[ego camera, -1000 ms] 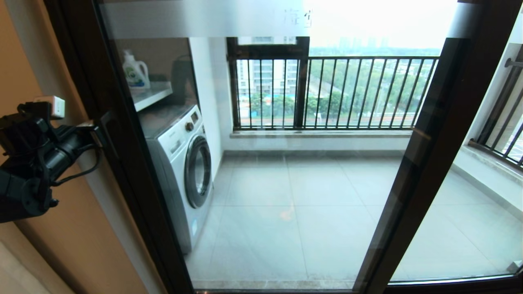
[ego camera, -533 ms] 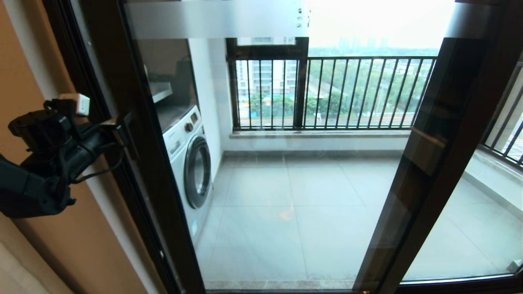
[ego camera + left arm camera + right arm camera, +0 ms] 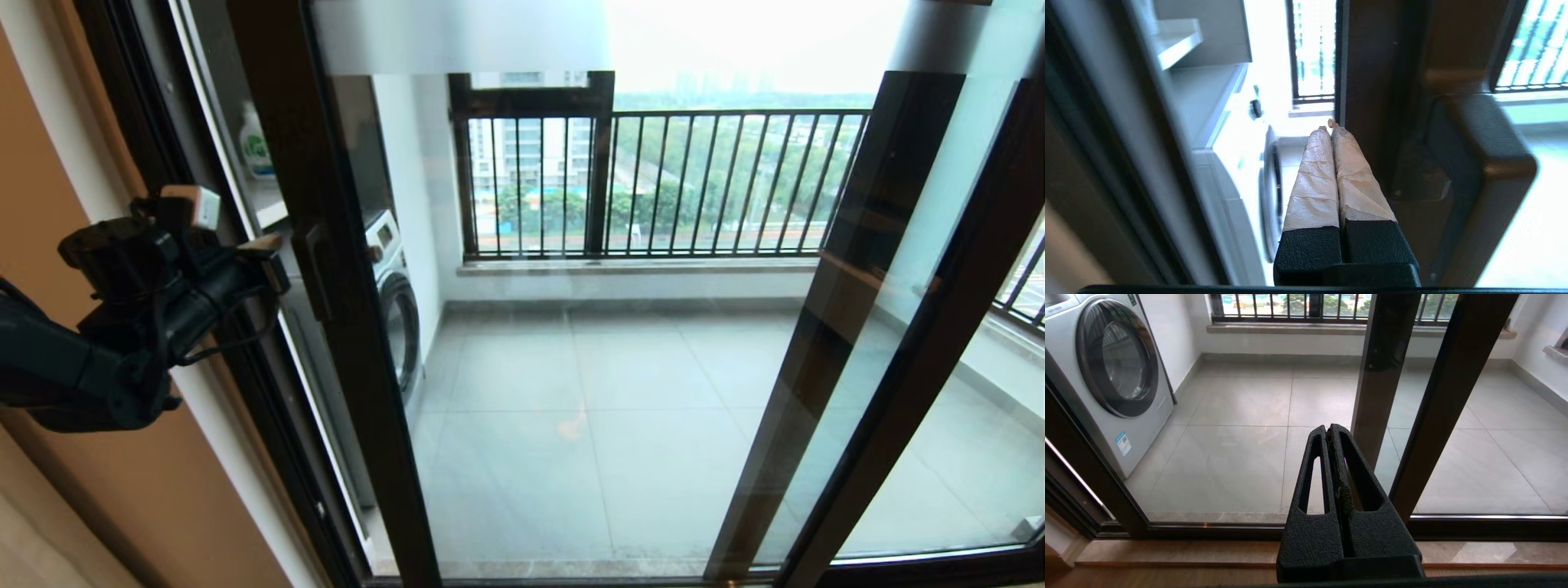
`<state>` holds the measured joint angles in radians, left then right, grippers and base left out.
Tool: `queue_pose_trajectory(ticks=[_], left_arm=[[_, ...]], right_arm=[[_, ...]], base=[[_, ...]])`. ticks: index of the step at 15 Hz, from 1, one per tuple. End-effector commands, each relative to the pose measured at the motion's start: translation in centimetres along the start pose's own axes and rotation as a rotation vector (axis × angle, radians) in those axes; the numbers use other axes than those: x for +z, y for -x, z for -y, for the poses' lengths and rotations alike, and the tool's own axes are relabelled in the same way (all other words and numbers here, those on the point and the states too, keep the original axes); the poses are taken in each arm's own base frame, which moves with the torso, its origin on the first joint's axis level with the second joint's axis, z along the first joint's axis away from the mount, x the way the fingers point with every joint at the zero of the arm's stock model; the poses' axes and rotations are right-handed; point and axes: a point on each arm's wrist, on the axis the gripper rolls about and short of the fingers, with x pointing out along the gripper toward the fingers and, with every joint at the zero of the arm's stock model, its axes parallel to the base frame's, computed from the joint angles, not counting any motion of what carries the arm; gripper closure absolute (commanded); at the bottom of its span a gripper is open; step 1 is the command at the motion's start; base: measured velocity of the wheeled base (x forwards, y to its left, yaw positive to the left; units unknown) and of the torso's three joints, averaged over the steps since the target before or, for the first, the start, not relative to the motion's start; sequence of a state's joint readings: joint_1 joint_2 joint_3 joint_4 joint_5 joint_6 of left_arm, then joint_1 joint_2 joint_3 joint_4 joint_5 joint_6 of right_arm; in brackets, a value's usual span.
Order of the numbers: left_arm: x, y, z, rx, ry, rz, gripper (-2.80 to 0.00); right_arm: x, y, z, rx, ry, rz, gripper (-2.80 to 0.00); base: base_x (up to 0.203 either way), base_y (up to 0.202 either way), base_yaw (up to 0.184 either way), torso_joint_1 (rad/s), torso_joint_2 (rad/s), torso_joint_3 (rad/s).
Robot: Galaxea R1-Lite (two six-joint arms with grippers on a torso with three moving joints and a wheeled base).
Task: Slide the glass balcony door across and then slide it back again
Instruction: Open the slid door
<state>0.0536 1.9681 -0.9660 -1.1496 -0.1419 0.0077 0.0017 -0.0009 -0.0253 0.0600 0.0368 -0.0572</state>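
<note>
Right now you are pushing with a left tool whose taped fingers are pressed flat together, holding nothing, so the tips could be slipping off the frame edge and losing the glass balcony door. Its dark frame and black bar handle are lying just beside those tips, toward your right, with a gap opening at the wall side. Your right tool is idling low, pinched closed on nothing.
</note>
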Motion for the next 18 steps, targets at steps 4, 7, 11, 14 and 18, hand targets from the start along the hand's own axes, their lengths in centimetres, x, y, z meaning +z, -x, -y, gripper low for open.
queue_pose_trajectory(ticks=[4, 7, 11, 14, 18], left_arm=[[0.4, -1.5, 3.1, -0.005, 0.002, 0.038, 0.00], [0.6, -2.0, 4.7, -0.026, 0.003, 0.048, 0.00], [0.5, -2.0, 6.4, -0.067, -0.005, 0.046, 0.00], [0.9, -2.1, 7.5, -0.092, -0.003, 0.061, 0.00], [0.7, -2.3, 8.5, -0.102, 0.002, 0.058, 0.00]], right_arm=[[0.0, 0.0, 0.0, 0.000, 0.001, -0.001, 0.00], [0.0, 0.0, 0.0, 0.000, 0.001, -0.001, 0.00], [0.0, 0.0, 0.0, 0.002, 0.001, -0.001, 0.00], [0.0, 0.0, 0.0, 0.001, 0.001, 0.000, 0.00], [0.0, 0.0, 0.0, 0.000, 0.001, 0.000, 0.00]], base=[[0.000, 0.000, 0.000, 0.000, 0.00, 0.000], [0.000, 0.000, 0.000, 0.000, 0.00, 0.000], [0.000, 0.000, 0.000, 0.000, 0.00, 0.000], [0.000, 0.000, 0.000, 0.000, 0.00, 0.000], [0.000, 0.000, 0.000, 0.000, 0.00, 0.000]])
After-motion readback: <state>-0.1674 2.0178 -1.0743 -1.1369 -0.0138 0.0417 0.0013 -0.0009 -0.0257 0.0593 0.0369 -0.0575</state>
